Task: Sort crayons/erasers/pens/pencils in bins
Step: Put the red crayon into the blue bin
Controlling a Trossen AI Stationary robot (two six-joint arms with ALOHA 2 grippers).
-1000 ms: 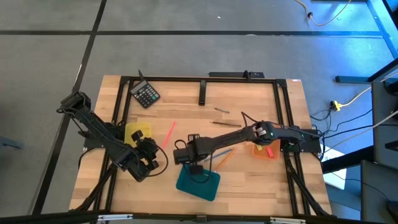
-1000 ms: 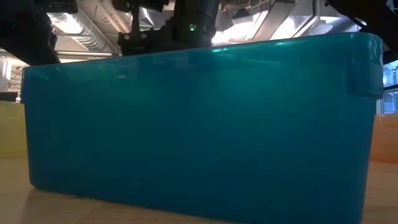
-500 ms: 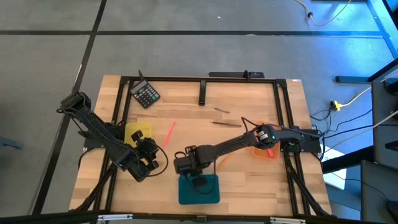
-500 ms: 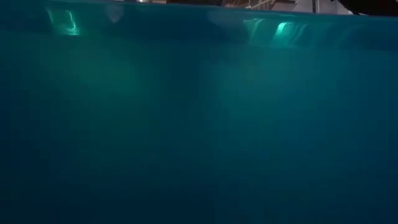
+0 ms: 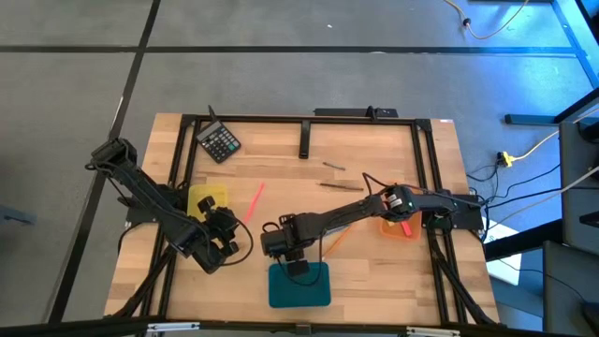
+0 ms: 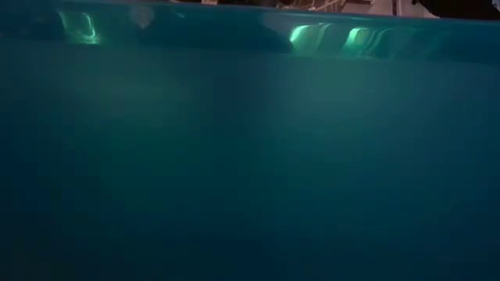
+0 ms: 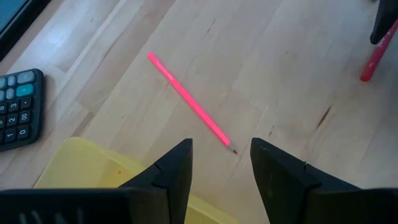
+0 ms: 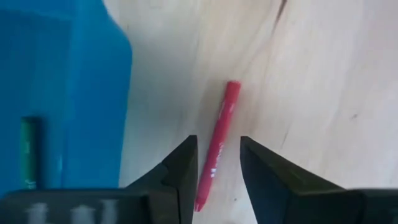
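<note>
Where the teal bin (image 5: pixel 299 285) sits at the table's near edge, its wall fills the whole low view (image 6: pixel 250 156) and hides everything behind it. The right gripper (image 5: pixel 298 265) hangs low just past that bin's far side with fingers parted and empty; in its wrist view a red pen (image 8: pixel 216 144) lies on the wood between them, just beside the bin, and a green pen (image 8: pixel 28 152) lies inside the bin. Left of the teal bin, the left gripper (image 7: pixel 221 171) rests released by the yellow bin (image 5: pixel 207 202), with a pink pen (image 5: pixel 254 198) just beyond it. Three bins show; the orange bin (image 5: pixel 397 225), well to the right, holds a red eraser (image 5: pixel 407 227). Farther off lie two dark pencils (image 5: pixel 341 185) and a calculator (image 5: pixel 219 142).
</note>
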